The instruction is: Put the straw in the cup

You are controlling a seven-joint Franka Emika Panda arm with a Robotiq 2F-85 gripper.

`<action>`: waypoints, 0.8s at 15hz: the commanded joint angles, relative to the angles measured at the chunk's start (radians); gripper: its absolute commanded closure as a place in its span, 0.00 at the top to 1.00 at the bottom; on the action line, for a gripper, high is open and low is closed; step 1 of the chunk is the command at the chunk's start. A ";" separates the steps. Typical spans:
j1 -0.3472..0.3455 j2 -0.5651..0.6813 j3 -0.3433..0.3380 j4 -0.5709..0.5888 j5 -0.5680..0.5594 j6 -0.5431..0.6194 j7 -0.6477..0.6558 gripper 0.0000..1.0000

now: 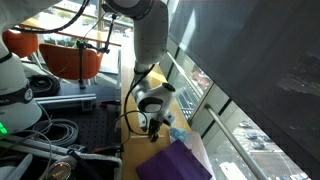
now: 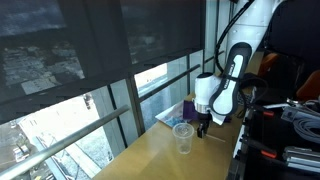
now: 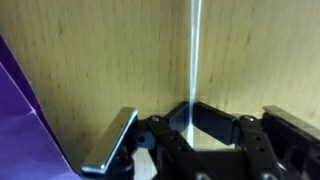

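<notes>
Cup point(image 2: 183, 138) stands on counter point(image 2: 150, 162), gripper point(image 2: 203, 128) just beside it. Wrist view: straw point(image 3: 194, 60) runs between the fingers point(image 3: 112, 140); sheet point(image 3: 15, 120) at left.

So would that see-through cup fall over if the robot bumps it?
Probably yes. The clear plastic cup looks empty and thin-walled, so it is likely very light. It stands upright and taller than wide on the smooth wooden table, so a nudge might slide or tip it.

Wooden counter point(image 2: 165, 150), tall windows point(image 2: 110, 110), dark roller shades point(image 2: 70, 45), daylight
</notes>
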 commanded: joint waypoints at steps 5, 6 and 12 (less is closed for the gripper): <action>0.159 0.004 -0.084 -0.011 0.012 -0.020 0.041 0.00; 0.194 -0.015 -0.107 -0.032 0.008 -0.030 0.056 0.00; 0.548 -0.229 -0.323 -0.195 -0.070 -0.222 0.255 0.00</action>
